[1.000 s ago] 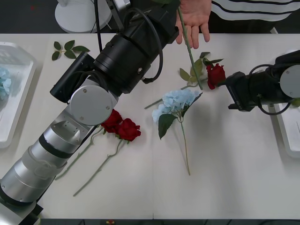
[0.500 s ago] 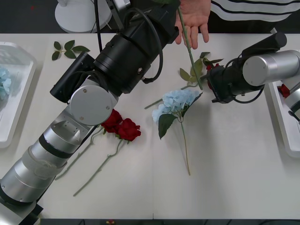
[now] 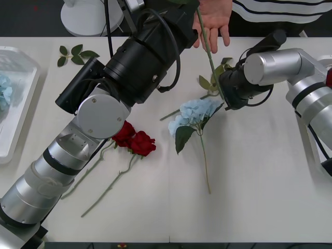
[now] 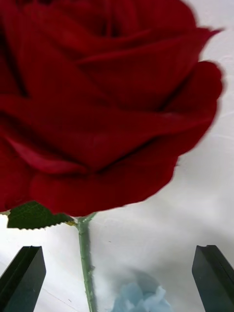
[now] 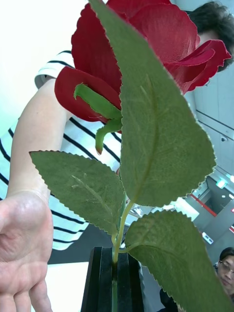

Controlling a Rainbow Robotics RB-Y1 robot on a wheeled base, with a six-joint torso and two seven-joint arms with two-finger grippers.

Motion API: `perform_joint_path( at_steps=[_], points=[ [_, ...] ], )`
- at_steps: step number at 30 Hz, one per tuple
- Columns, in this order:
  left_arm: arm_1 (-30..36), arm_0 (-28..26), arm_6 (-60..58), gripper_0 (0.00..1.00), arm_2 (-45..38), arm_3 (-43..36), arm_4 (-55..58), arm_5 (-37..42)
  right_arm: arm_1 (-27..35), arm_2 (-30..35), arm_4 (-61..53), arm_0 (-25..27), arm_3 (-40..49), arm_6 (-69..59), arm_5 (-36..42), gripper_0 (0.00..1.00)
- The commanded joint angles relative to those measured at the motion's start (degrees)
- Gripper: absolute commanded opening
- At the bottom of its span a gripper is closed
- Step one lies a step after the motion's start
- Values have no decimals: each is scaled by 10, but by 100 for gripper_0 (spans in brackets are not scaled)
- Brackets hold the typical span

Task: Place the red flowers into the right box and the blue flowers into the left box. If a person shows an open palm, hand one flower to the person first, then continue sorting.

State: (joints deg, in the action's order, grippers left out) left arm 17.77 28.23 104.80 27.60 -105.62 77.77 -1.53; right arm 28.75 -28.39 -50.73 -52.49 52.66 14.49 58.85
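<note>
From the front view, the left arm reaches to the table's far edge and holds a red rose's stem (image 3: 209, 54) up against the person's open palm (image 3: 213, 19), so the handover looks under way but not finished. The right end effector (image 3: 224, 89) sits low over a rose near the far edge, just beside the loose blue flower (image 3: 196, 114) at the table's middle. One blue flower (image 3: 4, 91) already lies in the left box (image 3: 21, 111) at the left edge; two red roses (image 3: 134, 139) wait nearer the front edge, so most of the sorting is left. In the right wrist view, the right end effector (image 4: 117, 275) is spread wide, its black fingers apart, with a red bloom (image 4: 105, 97) close ahead, not yet grasped. In the left wrist view, the left end effector (image 5: 113, 278) is pressed together on the stem of the red rose (image 5: 146, 53), beside the person's hand (image 5: 24, 243).
</note>
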Motion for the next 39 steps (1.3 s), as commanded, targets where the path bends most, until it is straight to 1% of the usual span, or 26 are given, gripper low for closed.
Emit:
perform_joint_path(
  at_steps=[1,3,14,19,20,25,26,27,28,30,32,33,39],
  points=[
    [-12,-5,-34,0,4,-25,5,-8,-34,-23,12,-52,-40,-14,-24,88],
    [-12,-5,-34,0,4,-25,5,-8,-47,-33,15,-60,-63,-17,-41,89],
    [-12,-5,-34,0,4,-25,5,-8,-89,-44,27,-101,-150,-16,-54,89],
    [-12,-5,-34,0,4,-25,5,-8,-110,-72,31,-120,-197,-14,-78,89],
    [-12,-5,-34,0,4,-25,5,-8,-113,-74,32,-123,-204,-14,-83,85],
    [-12,-5,-34,0,4,-25,5,-8,-121,-86,37,-130,-229,-9,-88,45],
    [-12,-5,-34,0,4,-25,5,-8,-123,-89,40,-130,-230,-9,-88,40],
    [-12,-5,-34,0,4,-25,5,-8,-123,-92,43,-130,-232,-8,-88,33],
    [-12,-5,-34,0,4,-25,5,-8,-124,-95,45,-130,-233,-7,-88,22],
    [-12,-5,-34,0,4,-25,5,-8,-126,-96,47,-130,-238,-6,-88,10],
    [-12,-5,-34,0,4,-25,5,-8,-127,-96,51,-130,-243,-3,-88,2],
    [-12,-5,-34,0,4,-25,5,-8,-127,-96,54,-130,-244,-2,-88,0],
    [-12,-5,-34,0,4,-25,5,-8,-128,-97,71,-130,-252,11,-90,0]
  ],
)
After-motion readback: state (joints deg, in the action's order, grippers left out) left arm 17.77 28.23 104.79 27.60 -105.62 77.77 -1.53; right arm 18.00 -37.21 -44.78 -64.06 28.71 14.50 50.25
